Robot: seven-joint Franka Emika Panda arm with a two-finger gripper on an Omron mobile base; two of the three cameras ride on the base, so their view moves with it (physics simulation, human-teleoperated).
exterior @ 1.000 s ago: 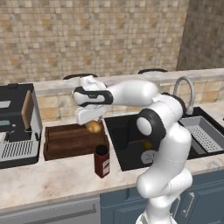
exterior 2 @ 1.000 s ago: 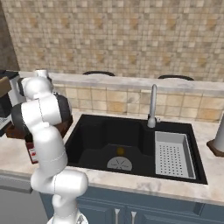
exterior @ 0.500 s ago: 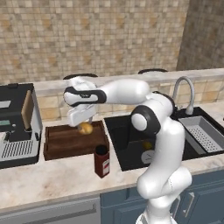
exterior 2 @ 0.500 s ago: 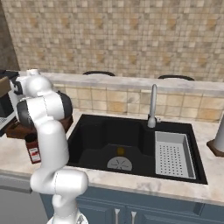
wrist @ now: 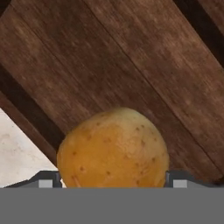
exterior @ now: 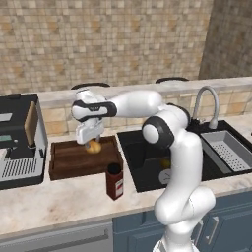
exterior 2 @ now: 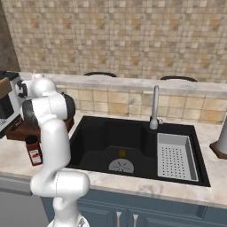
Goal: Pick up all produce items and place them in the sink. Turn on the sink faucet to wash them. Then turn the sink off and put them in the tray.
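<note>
My gripper (exterior: 92,141) hangs low over the dark brown wooden tray (exterior: 69,162), shut on the orange-yellow fruit (exterior: 94,146). In the hand view that fruit (wrist: 113,148) fills the gap between both fingertips, with the tray's planks (wrist: 131,52) close beneath. The smaller golden-yellow fruit (exterior 2: 122,153) lies on the floor of the black sink (exterior 2: 102,137), just above the round drain. In the left base view it (exterior: 166,163) shows beside my arm in the sink (exterior: 142,147). The grey gooseneck faucet (exterior 2: 154,104) stands behind the basin, and no water shows.
A red-labelled jar (exterior: 114,181) stands on the counter just in front of the tray's right corner. A coffee machine (exterior: 17,138) borders the tray on the left. A grey perforated rack (exterior 2: 176,155) fills the sink's right part. A paper towel roll (exterior 2: 221,142) is far right.
My arm has swung left from the sink's edge to over the tray and come lower, carrying the orange-yellow fruit with it.
</note>
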